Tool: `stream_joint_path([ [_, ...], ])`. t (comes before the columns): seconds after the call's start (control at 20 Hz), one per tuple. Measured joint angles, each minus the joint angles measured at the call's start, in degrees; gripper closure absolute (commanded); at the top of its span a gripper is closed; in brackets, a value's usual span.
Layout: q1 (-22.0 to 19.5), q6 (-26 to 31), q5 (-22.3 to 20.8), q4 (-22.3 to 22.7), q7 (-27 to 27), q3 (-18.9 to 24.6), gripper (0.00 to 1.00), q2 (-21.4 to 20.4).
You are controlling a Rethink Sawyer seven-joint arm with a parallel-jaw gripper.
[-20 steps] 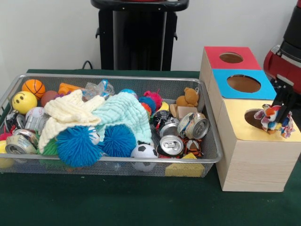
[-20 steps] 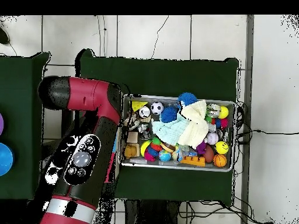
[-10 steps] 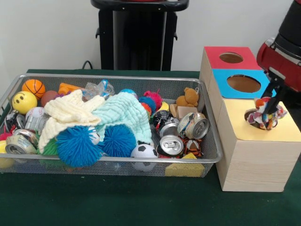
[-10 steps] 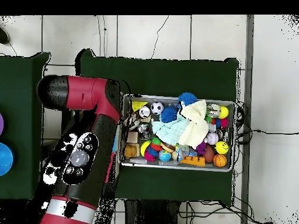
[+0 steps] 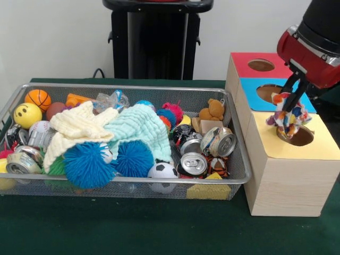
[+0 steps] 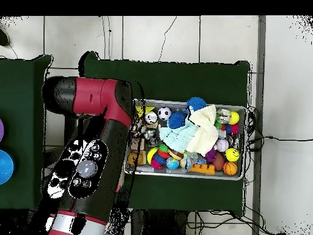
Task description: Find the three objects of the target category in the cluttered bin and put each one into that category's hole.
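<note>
My gripper hangs from the red arm at the upper right of the front view. It is shut on a patched fabric bundle, white, pink, blue and yellow. The bundle hangs a little above the left rim of the round dark hole in the yellow-faced wooden box. The silver wire mesh bin lies to the left of the boxes, full of clutter. In the overhead view the arm covers the boxes and the gripper, and the bin's rim shows to its right. I cannot pick out another such bundle in the bin.
The blue-faced box and the red-faced box stand behind the yellow one. The bin holds spiky blue balls, pale cloths, crushed cans, a teddy bear, a soccer ball and a basketball.
My gripper has risen and moved left in the front view with the bundle: from right of the hole, across it, to above its left rim. The hole now shows open.
</note>
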Motion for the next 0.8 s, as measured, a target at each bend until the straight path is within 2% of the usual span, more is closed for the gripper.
stream_joint_path([
  [0.8,-0.5,0.1,-0.2,0.0,0.0,1.3,1.00,0.6],
])
